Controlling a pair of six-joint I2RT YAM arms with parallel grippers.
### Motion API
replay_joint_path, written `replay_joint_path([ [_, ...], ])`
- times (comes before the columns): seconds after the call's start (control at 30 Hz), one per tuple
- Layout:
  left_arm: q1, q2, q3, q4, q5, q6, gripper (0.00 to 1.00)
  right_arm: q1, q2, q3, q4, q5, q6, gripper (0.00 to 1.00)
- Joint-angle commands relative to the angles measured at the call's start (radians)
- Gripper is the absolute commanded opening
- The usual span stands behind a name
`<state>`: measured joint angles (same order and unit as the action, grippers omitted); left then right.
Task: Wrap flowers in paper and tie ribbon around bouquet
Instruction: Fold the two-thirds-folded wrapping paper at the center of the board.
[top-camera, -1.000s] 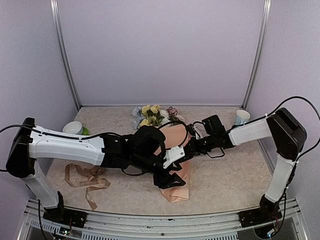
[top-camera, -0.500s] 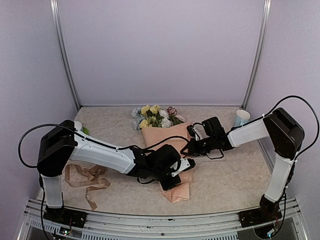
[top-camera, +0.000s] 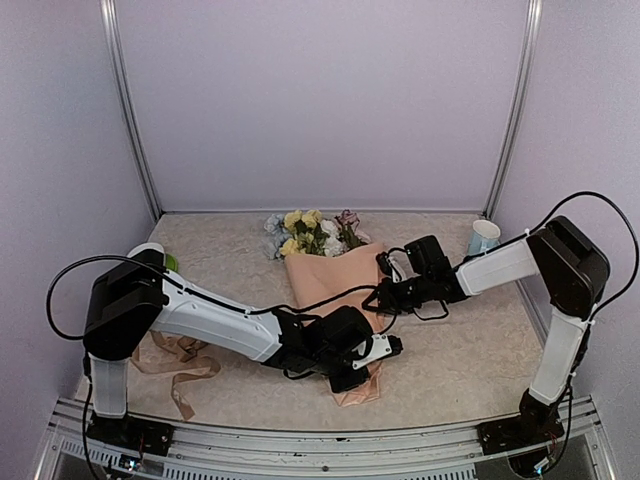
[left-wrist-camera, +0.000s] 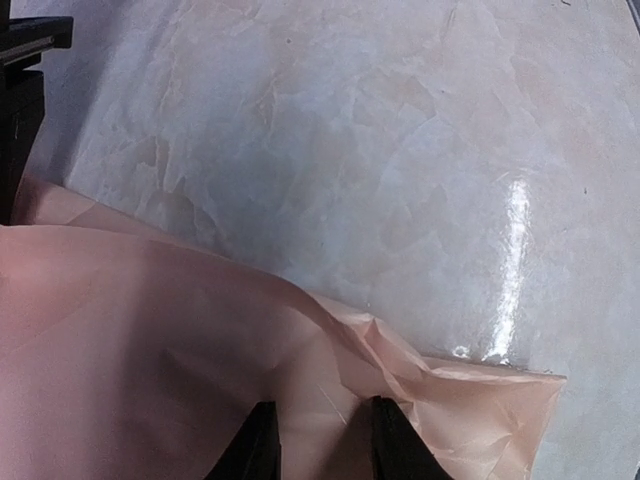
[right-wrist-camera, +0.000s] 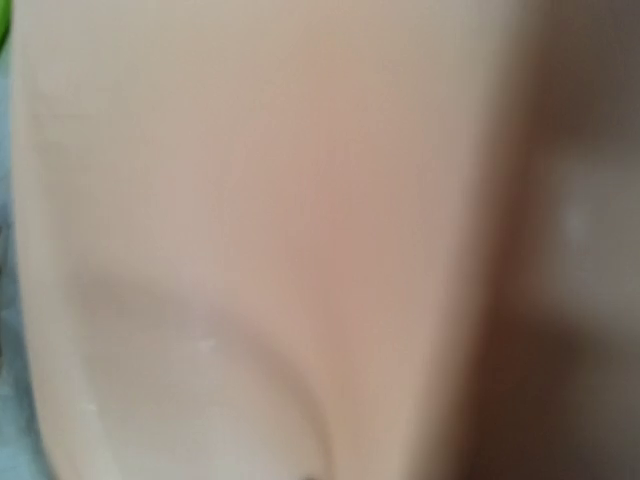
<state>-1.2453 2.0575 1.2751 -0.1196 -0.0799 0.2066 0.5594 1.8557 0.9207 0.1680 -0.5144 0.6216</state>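
Observation:
The bouquet lies on the table. Its flowers (top-camera: 305, 230), yellow, pale blue and pink, stick out at the far end of a peach-pink paper (top-camera: 322, 276) cone. My left gripper (top-camera: 372, 350) sits over the cone's narrow near end. In the left wrist view its dark fingertips (left-wrist-camera: 258, 442) stand slightly apart and rest on the paper (left-wrist-camera: 150, 330), so it is open. My right gripper (top-camera: 384, 293) is at the cone's right edge, just starting to open at the paper (right-wrist-camera: 300, 200). That paper fills the right wrist view as a blur and hides the fingers. The tan ribbon (top-camera: 178, 358) lies loose at the near left.
A pale blue cup (top-camera: 484, 235) stands at the far right near the frame post. A white and green roll (top-camera: 152, 256) sits at the far left behind my left arm. Marbled table surface (left-wrist-camera: 400, 150) shows beyond the paper's edge.
My left arm has dropped low and its gripper has come down at the cone's near end, uncovering the upper paper. Its jaws narrowed. The right gripper has stayed at the paper's edge.

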Motion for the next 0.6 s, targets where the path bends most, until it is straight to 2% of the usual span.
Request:
replay_joint_path([
  [0.0, 0.018, 0.06, -0.026, -0.064, 0.08, 0.014, 0.32, -0.011, -0.069, 0.047, -0.186, 0.118, -0.033, 0.26],
  [0.1, 0.013, 0.044, -0.043, -0.045, 0.114, 0.014, 0.34, -0.012, -0.146, 0.047, -0.323, 0.196, -0.052, 0.63],
  [0.2, 0.014, 0.042, -0.051, -0.043, 0.113, 0.009, 0.34, -0.012, -0.256, -0.018, -0.398, 0.203, -0.04, 0.84],
  [0.3, 0.017, 0.043, -0.062, -0.034, 0.121, 0.002, 0.35, -0.012, -0.349, -0.135, -0.392, 0.107, 0.015, 0.99],
  [0.4, 0.02, 0.035, -0.076, -0.02, 0.129, -0.002, 0.35, -0.01, -0.399, -0.266, -0.325, -0.013, 0.083, 0.99],
  [0.57, 0.024, 0.032, -0.082, -0.015, 0.136, 0.001, 0.39, 0.002, -0.385, -0.405, -0.058, -0.15, 0.189, 0.9],
])
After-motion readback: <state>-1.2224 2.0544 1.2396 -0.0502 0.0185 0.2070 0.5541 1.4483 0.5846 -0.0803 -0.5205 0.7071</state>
